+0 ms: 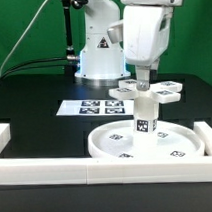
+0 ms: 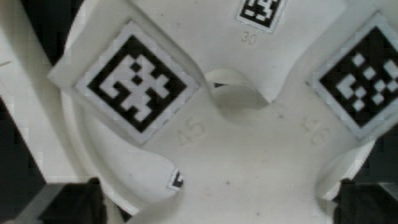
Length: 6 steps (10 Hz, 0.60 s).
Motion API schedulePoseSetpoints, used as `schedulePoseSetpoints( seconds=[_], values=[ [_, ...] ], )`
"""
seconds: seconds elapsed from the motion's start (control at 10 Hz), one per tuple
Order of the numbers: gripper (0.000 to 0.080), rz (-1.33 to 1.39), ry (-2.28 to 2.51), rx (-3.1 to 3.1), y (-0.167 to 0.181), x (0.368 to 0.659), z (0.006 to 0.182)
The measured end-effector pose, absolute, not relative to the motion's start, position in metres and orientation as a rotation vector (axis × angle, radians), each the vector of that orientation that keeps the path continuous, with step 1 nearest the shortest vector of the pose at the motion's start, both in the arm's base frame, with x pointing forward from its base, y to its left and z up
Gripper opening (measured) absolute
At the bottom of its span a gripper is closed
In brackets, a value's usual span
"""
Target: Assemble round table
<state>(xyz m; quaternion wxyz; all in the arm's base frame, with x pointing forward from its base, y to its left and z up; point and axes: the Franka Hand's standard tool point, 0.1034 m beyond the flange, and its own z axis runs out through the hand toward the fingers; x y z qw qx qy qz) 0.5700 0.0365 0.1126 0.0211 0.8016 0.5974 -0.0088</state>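
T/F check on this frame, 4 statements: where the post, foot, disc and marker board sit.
1. The post stands upright on the round disc. True.
2. The cross-shaped foot lies flat on the black table. False: it sits at the top of the post, under the gripper.
3. The marker board lies behind the disc in the exterior view. True.
4. The disc sits on the marker board. False: it lies on the table, apart from the board.

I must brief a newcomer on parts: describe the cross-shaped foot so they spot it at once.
Start at the large round disc by the front border rail. From it rises the short post; the cross-shaped foot sits at its top, under the gripper. Only it has four tagged arms.
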Motion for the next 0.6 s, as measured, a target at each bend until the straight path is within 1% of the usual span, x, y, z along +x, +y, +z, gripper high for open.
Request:
schedulePoseSetpoints(
  seconds=[0.6],
  values=[
    [0.0649,-0.042,1.884,2.466,0.0387,0.5638,0.1068]
  ],
)
